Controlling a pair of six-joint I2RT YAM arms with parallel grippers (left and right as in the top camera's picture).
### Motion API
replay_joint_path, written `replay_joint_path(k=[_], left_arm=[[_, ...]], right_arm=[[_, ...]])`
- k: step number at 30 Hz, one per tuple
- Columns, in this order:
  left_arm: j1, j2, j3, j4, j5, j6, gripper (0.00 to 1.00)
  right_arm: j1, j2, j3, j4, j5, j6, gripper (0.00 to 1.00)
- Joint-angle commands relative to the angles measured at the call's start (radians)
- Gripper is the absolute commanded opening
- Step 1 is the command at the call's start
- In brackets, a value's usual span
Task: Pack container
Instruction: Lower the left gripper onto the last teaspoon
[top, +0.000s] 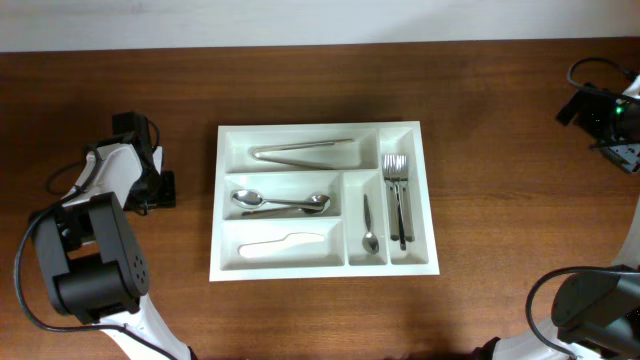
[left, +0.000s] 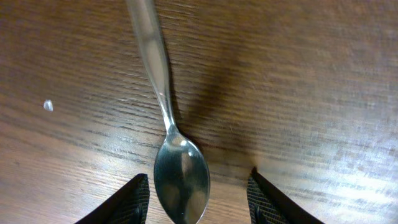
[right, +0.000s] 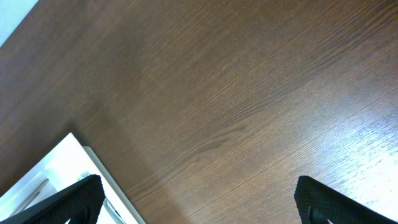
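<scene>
The spoon (left: 166, 112) is straddled at its bowl by the left tool (left: 199, 193), half-wide, nothing gripped; the handle is laid straight ahead. The container (top: 300, 131) is placed centrally on the tabletop (top: 500, 300), inward of that arm. The right tool (right: 205, 202) is held wide, empty.

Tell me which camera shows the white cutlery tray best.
Overhead. It shows the whole container, with all five compartments at once. The right wrist view catches only one white corner at its lower left edge. The left wrist view shows none of it, only a spoon.
</scene>
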Motion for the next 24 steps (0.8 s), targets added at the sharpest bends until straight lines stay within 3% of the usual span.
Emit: replay_joint_path(k=[1,5,13,20,24], left_arm=[[0.011,0.012,-0.029,-0.005,-0.05,0.188,0.54],[0.011,0.012,-0.029,-0.005,-0.185,0.214,0.53],[0.01,0.012,-0.029,-0.004,-0.219,0.278,0.41],[-0.016,0.012,-0.029,0.019,-0.223,0.288,0.41],[-0.049,0.012,-0.029,0.062,-0.312,0.29,0.41]], right_arm=[[-0.003,-0.013,0.011,0.0,-0.002,0.008,0.99],[-0.003,-0.013,0.011,0.0,-0.002,0.008,0.99],[-0.003,-0.013,0.011,0.0,-0.002,0.008,0.99],[-0.003,-0.013,0.011,0.0,-0.002,0.008,0.99],[-0.003,-0.013,0.011,0.0,-0.002,0.008,0.99]])
